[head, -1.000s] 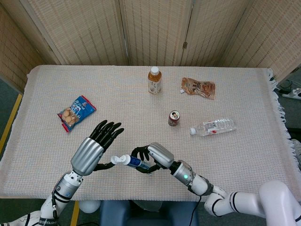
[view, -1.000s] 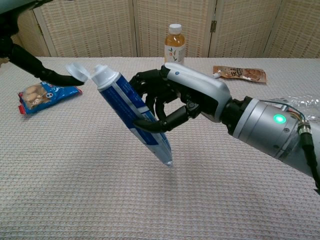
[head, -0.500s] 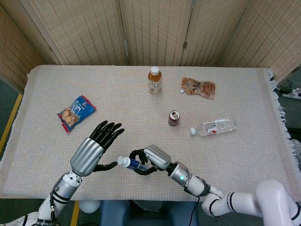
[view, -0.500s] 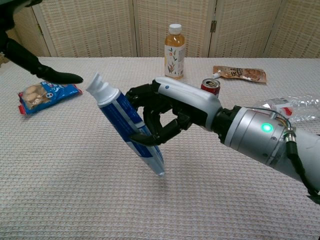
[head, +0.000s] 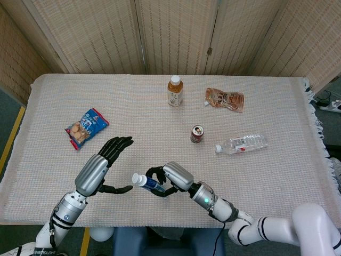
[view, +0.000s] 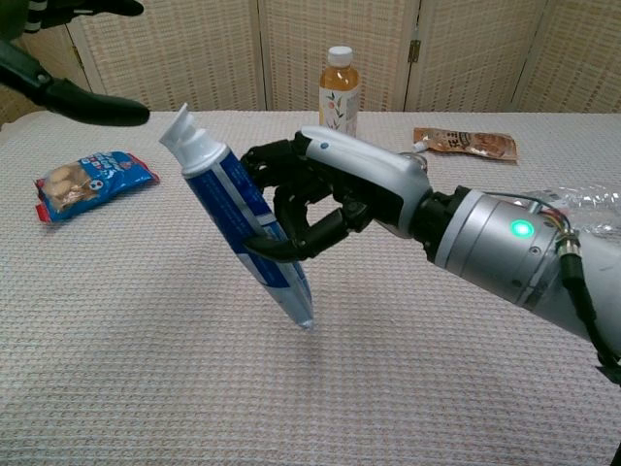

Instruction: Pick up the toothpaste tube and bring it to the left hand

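Observation:
The toothpaste tube (head: 146, 182) (view: 243, 221) is blue and white with a white cap, held above the cloth. My right hand (head: 169, 179) (view: 325, 199) grips it around the middle, cap end up and tilted toward my left. My left hand (head: 101, 166) is open, fingers spread, its thumb pointing at the cap with a small gap between them. In the chest view only the left hand's dark fingertips (view: 92, 103) show at the top left, apart from the cap.
A blue cookie bag (head: 86, 127) lies at the left. A tea bottle (head: 175, 91), a brown snack pouch (head: 225, 99), a small can (head: 197, 133) and a lying clear water bottle (head: 242, 143) sit further back on the woven tablecloth (head: 266, 176).
My left hand has drawn back to the left and risen, off the cap. The right hand with the tube has shifted slightly left and nearer me.

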`<state>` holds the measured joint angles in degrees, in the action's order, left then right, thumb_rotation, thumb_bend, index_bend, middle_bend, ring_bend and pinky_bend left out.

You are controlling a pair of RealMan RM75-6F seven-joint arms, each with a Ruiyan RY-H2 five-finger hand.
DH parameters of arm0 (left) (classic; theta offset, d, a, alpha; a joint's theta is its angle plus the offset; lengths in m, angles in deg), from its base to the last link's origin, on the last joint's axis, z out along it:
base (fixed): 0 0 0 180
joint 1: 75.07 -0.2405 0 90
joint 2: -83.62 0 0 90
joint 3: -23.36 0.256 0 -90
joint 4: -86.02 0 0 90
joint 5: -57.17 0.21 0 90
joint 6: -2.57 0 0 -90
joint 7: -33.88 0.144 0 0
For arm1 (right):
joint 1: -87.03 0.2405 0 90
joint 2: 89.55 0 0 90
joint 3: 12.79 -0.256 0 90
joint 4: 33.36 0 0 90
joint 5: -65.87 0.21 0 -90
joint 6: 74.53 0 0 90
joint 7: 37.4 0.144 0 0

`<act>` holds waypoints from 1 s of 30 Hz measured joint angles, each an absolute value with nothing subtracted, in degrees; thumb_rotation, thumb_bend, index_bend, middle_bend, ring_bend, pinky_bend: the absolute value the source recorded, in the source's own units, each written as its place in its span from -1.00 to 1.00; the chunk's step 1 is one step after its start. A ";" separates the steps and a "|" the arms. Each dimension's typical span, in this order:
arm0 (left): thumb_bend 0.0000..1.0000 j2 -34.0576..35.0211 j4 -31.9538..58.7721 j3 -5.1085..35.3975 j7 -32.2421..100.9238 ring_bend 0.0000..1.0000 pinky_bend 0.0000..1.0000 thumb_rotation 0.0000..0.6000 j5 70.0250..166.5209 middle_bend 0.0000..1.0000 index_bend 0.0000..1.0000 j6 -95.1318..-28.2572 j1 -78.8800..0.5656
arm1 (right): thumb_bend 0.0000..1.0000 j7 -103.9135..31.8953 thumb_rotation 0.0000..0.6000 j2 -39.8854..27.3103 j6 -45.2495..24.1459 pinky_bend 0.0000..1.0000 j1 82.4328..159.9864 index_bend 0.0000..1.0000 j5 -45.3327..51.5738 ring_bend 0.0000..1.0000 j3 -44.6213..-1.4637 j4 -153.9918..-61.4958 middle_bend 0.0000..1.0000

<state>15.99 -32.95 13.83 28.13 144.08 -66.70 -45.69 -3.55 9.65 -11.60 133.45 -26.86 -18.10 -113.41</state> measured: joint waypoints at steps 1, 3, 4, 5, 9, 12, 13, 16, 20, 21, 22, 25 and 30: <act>-0.69 16.60 -33.10 13.89 26.55 -0.92 -1.00 -0.09 144.17 -0.83 -0.90 -65.78 -45.39 | 1.00 -4.12 1.00 9.56 -12.00 0.27 133.65 0.24 -26.60 0.32 -18.34 -114.03 0.09; -0.73 17.70 -33.05 14.06 24.44 -0.93 -1.00 -0.51 144.74 -0.83 -0.90 -63.75 -44.49 | 1.00 -5.75 1.00 9.35 -13.10 0.28 134.12 0.24 -25.72 0.33 -19.01 -115.56 0.10; -0.73 17.92 -32.90 14.12 24.27 -0.93 -1.00 -0.58 144.94 -0.83 -0.90 -63.26 -44.22 | 1.00 -6.58 1.00 9.27 -13.61 0.28 134.32 0.24 -25.25 0.33 -19.32 -116.22 0.10; -0.74 17.94 -32.66 14.20 24.55 -0.93 -1.00 -0.65 145.13 -0.83 -0.90 -63.00 -43.96 | 1.00 -7.47 1.00 9.19 -14.14 0.28 134.52 0.24 -24.72 0.34 -19.64 -116.89 0.11; -0.75 17.51 -32.09 14.58 27.46 -0.94 -1.00 -0.78 145.25 -0.83 -0.90 -61.88 -42.97 | 1.00 -12.05 1.00 9.15 -16.37 0.29 135.41 0.24 -21.64 0.35 -21.43 -120.01 0.11; -0.75 16.94 -31.84 14.79 29.74 -0.94 -1.00 -0.82 144.84 -0.83 -0.90 -61.13 -42.37 | 1.00 -14.79 1.00 9.53 -17.75 0.31 135.94 0.24 -19.16 0.37 -22.68 -121.73 0.11; -0.75 16.73 -31.75 14.82 30.42 -0.94 -1.00 -0.82 144.67 -0.83 -0.90 -61.01 -42.22 | 1.00 -15.50 1.00 9.72 -18.04 0.31 136.07 0.25 -18.55 0.37 -22.97 -122.02 0.11; -0.75 15.88 -31.48 14.88 32.57 -0.94 -1.00 -0.83 143.87 -0.83 -0.90 -60.59 -41.74 | 1.00 -17.33 1.00 10.62 -18.75 0.31 136.38 0.26 -16.78 0.38 -23.84 -122.71 0.12; -0.75 14.88 -31.32 14.96 34.48 -0.94 -1.00 -0.83 142.56 -0.83 -0.90 -59.99 -41.14 | 1.00 -18.83 1.00 11.80 -19.03 0.34 136.52 0.29 -15.34 0.41 -24.61 -123.10 0.14; -0.75 14.82 -31.31 14.99 34.91 -0.94 -1.00 -0.83 142.30 -0.83 -0.90 -59.83 -41.03 | 1.00 -18.89 1.00 12.09 -19.03 0.34 136.49 0.29 -14.97 0.42 -24.81 -123.26 0.15; -0.75 14.75 -31.31 15.02 35.36 -0.94 -1.00 -0.83 141.98 -0.83 -0.90 -59.65 -40.91 | 1.00 -18.89 1.00 12.31 -19.00 0.35 136.46 0.30 -14.73 0.42 -24.97 -123.37 0.16; -0.75 14.37 -31.35 15.09 36.29 -0.94 -1.00 -0.85 140.92 -0.83 -0.91 -59.20 -40.54 | 1.00 -19.25 1.00 12.96 -18.73 0.36 136.31 0.32 -14.34 0.43 -25.25 -123.54 0.18; -0.75 14.11 -31.18 15.26 37.92 -0.94 -1.00 -0.83 140.42 -0.83 -0.91 -59.05 -40.26 | 1.00 -19.77 1.00 13.99 -18.25 0.39 135.92 0.36 -13.52 0.47 -25.61 -123.93 0.24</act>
<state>14.11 -31.18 15.26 37.92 140.42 -59.05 -40.26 -19.77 13.99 -18.25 135.92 -13.52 -25.61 -123.93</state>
